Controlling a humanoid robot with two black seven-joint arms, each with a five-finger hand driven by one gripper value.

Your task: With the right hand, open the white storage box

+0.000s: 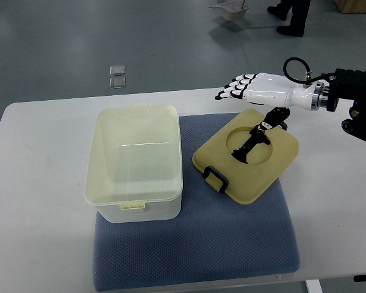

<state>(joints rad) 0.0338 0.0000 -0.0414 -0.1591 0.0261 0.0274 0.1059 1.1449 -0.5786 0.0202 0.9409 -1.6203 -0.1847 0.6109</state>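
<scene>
The white storage box [136,160] stands open on the left part of a blue mat [195,244], and its inside looks empty. Its cream lid [247,155] lies flat on the mat to the right of the box, with a dark handle [216,177] at its near left corner. My right hand [239,86] comes in from the right edge and hovers above the lid's far edge. Its fingers [232,88] are stretched out to the left and hold nothing. The thumb [263,128] hangs down over the lid's round recess.
The mat lies on a white table [36,213]. A person's legs and shoes [291,17] show on the grey floor at the top. Two small clear squares [116,76] lie on the floor beyond the table.
</scene>
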